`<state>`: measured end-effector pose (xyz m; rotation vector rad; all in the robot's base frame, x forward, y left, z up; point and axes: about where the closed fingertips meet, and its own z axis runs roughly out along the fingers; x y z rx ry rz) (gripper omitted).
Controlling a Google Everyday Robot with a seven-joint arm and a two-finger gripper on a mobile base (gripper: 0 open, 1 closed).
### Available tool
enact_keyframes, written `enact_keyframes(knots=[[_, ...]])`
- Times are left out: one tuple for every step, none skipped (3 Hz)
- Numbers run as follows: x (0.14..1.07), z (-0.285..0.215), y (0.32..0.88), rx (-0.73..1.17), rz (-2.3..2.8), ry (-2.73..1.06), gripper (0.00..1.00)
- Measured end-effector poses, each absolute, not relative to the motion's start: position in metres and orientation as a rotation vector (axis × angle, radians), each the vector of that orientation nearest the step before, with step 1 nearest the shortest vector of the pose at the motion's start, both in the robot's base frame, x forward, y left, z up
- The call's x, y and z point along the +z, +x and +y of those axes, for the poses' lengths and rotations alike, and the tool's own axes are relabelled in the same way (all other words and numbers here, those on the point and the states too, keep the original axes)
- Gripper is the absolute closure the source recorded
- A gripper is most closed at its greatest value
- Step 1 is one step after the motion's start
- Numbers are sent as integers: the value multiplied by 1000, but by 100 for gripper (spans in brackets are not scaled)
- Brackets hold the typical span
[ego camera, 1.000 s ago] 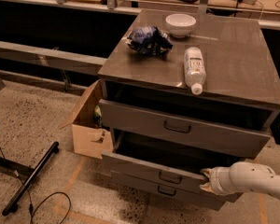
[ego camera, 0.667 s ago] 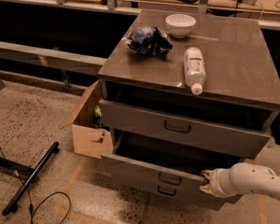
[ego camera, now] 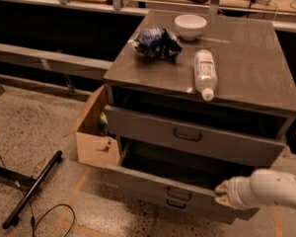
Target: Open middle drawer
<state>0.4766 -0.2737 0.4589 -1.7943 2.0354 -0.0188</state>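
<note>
The middle drawer (ego camera: 143, 180) is a wide grey metal drawer, second of three, and it stands pulled well out of the cabinet. Its plain grey inside (ego camera: 187, 163) shows, and a small dark loop handle (ego camera: 179, 194) sits at the centre of its low front panel. My gripper (ego camera: 222, 193) comes in from the right on a white arm (ego camera: 276, 189). It rests at the top edge of the drawer's front panel, right of the handle.
The top drawer (ego camera: 148, 127) with the taller front is slightly out. The bottom drawer's handle (ego camera: 174, 205) shows just below. On the cabinet top lie a bottle (ego camera: 205, 73), a white bowl (ego camera: 190, 25) and a crumpled bag (ego camera: 155, 42). A cardboard box (ego camera: 91, 144) stands at the left, with a black bar (ego camera: 32, 189) and a cable (ego camera: 54, 216) on the floor.
</note>
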Motion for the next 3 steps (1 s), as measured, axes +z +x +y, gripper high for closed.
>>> enact_keyframes(knots=[[491,-271,466,-9,2036,-1800,14],[520,-267,459,-21,2043,-1791,15],[531,-267,461,-51,2038,-1776,38]])
